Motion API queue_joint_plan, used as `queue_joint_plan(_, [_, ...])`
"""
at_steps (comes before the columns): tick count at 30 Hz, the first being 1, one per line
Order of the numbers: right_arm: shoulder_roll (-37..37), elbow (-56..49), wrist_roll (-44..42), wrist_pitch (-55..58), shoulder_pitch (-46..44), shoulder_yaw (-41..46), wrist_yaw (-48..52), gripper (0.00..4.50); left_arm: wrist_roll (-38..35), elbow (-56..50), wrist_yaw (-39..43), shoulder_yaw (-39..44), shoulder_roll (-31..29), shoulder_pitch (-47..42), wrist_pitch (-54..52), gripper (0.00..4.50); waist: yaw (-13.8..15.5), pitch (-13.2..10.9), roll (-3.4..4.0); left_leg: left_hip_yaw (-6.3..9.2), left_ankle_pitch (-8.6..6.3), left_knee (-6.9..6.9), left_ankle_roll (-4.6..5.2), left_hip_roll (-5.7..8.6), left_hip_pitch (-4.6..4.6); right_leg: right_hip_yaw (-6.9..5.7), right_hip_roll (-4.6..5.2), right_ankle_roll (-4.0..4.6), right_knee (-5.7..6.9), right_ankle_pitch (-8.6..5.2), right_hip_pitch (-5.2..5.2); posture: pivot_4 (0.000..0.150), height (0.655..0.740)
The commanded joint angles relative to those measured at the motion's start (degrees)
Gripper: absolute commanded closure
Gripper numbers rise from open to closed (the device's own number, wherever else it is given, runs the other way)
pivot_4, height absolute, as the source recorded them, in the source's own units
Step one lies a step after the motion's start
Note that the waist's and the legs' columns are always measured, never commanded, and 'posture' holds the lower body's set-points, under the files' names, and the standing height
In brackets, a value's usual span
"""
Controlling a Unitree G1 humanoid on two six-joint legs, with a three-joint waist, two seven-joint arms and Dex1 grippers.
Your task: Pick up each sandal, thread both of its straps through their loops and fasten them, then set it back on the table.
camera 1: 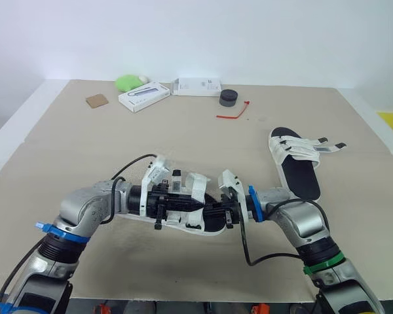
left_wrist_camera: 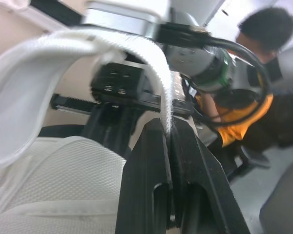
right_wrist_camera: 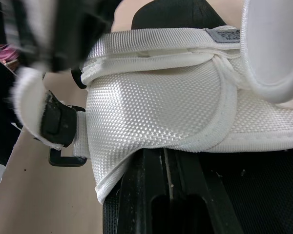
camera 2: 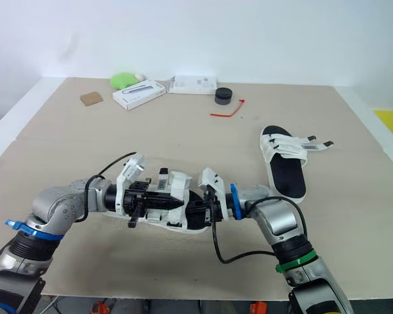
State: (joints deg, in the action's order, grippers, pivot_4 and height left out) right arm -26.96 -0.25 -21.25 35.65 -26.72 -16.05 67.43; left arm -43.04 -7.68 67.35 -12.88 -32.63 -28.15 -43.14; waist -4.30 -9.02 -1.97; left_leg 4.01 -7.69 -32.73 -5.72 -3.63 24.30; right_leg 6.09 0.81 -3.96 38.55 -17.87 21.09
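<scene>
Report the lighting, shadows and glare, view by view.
Left eye view: soft, even light on the table; the far sandal throws only a faint shadow; no glare. Left wrist view: the strap pinched in the left end effector is brightly lit. Right wrist view: a mild sheen on the woven upper; the black sole stays dark.

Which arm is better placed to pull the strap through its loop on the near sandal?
Left. The left end effector is shut on the white strap; the right end effector sits low against the sandal, likely better for steadying it.
</scene>
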Motion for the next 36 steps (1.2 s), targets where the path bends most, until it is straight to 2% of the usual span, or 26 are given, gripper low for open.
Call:
queue_joint_plan(1, [-0.1, 2.6, 1.7, 0.9, 1.1, -1.9, -1.1, 4.5, 7.4, 2.3, 4.1, -2.8, -1.0, 0.5, 8.1, 4.4, 0.0, 0.0, 0.0, 0.0, 0.0, 0.0, 0.0, 0.0, 0.0, 0.0, 0.0, 0.0, 0.0, 0.0, 0.0, 0.15, 0.74])
queue_joint_plan(11, [-0.2, 2.2, 1.7, 0.9, 1.4, -2.1, -1.2, 4.5, 15.3, 11.6, 3.6, -2.6, 2.3, -0.7, 16.7, 4.4, 0.0, 0.0, 0.0, 0.0, 0.0, 0.0, 0.03, -0.02, -0.01, 0.0, -0.02, 0.01, 0.0, 0.0, 0.0, 0.15, 0.74])
queue_joint_plan(25, [-0.5, 2.0, 1.5, 1.1, 1.6, -1.8, -1.1, 4.5, 18.0, 7.9, 9.6, -3.6, 3.7, -0.4, 27.5, 4.4, 0.0, 0.0, 0.01, 0.0, -0.01, 0.01, 0.04, -0.02, 0.0, 0.0, -0.02, 0.02, 0.01, -0.01, 0.0, 0.15, 0.74])
queue_joint_plan(36, [0.1, 2.3, 1.5, 1.1, 1.2, -1.7, -1.3, 4.5, 26.6, 14.4, 12.8, -6.0, 5.9, -4.3, 40.9, 4.4, 0.0, 0.0, 0.01, 0.0, 0.0, -0.02, 0.05, -0.02, 0.0, 0.0, -0.02, -0.01, 0.01, 0.01, -0.04, 0.15, 0.74])
